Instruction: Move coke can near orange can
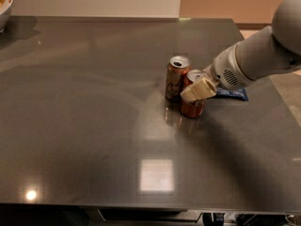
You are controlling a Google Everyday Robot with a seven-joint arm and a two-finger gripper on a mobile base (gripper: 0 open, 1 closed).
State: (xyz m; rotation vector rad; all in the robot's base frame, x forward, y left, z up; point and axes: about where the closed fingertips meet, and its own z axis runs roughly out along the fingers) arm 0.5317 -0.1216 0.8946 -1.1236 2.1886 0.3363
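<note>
The coke can [193, 106], red with a silver top, stands on the dark table [94, 126] right of centre. The orange can [177, 79], brownish-orange with dark lettering, stands upright just behind and left of it, almost touching. My gripper [192, 92] reaches in from the right on a white arm. Its cream finger [198, 89] lies across the front of the coke can's upper half, and the other finger is hidden behind the can. The gripper is opening around the coke can, whose base rests on the table.
A blue packet [233, 94] lies flat on the table just right of the cans, under my arm. A white bowl [3, 4] sits at the far left back corner. The table's right edge runs close past the packet.
</note>
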